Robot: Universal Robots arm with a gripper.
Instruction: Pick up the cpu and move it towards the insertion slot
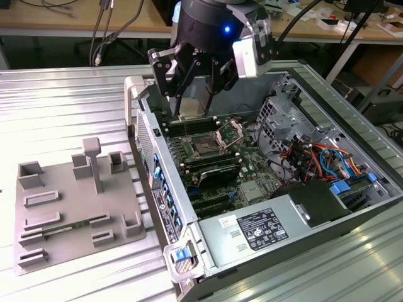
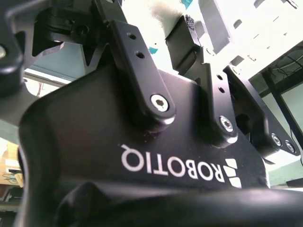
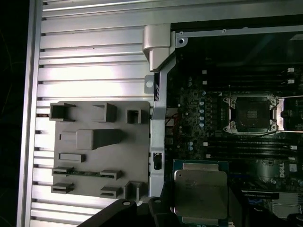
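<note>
Ribbed aluminium tabletop (image 1: 63,94) — pale silver square cpu (image 3: 201,198) is seemingly clamped in the black gripper (image 1: 194,104); dark square insertion slot (image 1: 206,148) is seen below it, toward the exterior view's right.

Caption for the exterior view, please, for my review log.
The pincer grips the cpu above the open computer case, near the insertion slot.
</note>
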